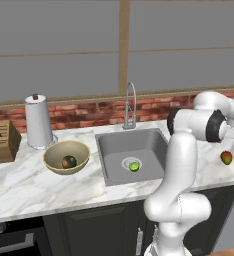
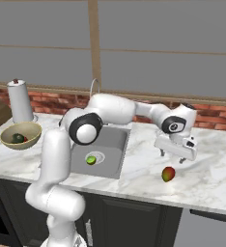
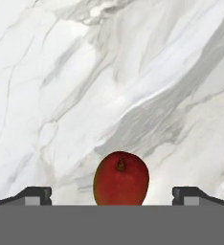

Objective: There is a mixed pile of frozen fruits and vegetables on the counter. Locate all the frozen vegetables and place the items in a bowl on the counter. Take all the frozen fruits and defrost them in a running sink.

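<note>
The mango (image 3: 121, 178) sits closest to the hand camera, on the marble counter (image 3: 85, 72) between the two fingertips (image 3: 35, 195) at 6 o'clock (stem end up in that view). The gripper (image 2: 172, 157) hangs just above it, jaws spread wide, holding nothing. The lime (image 1: 134, 166) lies by the drain in the sink (image 1: 114, 150). The bowl (image 1: 54, 152), at the sink's 9 o'clock, holds a dark green lump (image 1: 68, 161) and a red lump (image 2: 25, 139).
</note>
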